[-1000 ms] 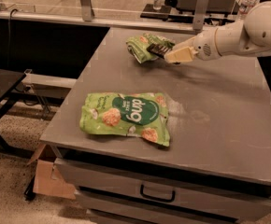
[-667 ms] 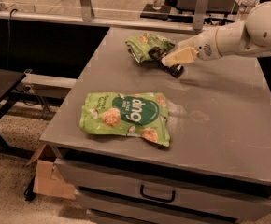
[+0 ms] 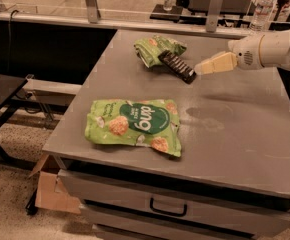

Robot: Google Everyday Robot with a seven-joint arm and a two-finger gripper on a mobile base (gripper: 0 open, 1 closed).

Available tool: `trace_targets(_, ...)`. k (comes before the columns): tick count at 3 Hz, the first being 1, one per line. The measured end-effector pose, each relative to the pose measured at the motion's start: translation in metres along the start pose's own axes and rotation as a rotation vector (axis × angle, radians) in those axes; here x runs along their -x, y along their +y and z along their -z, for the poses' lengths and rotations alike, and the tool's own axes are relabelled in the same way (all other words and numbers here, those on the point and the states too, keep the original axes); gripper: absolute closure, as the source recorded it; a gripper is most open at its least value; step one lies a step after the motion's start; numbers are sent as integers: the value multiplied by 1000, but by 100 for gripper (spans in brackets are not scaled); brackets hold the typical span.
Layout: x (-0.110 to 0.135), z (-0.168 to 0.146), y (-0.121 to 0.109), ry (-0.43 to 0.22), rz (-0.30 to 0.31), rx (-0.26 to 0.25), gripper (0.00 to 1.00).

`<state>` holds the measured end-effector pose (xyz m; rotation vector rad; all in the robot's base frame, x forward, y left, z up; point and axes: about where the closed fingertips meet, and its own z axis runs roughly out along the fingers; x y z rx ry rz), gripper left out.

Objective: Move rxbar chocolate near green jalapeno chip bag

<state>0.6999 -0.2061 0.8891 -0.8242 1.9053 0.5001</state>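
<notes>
Pincer point(image 3: 199, 68) hangs beside the rxbar chocolate point(image 3: 176, 66), bare table point(image 3: 235, 129) beneath.

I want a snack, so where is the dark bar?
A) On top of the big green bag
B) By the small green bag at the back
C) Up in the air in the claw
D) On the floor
B: the bar lies flat on the table with one end against the small green bag. The claw is just beside the bar's other end.
</notes>
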Motion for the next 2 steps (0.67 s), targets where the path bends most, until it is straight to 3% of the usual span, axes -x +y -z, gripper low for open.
trace_targets(1,-16,69,-29,-11,-21,-139,0)
trace_targets(2,-19,76,-32,-11,-26,-150,0)
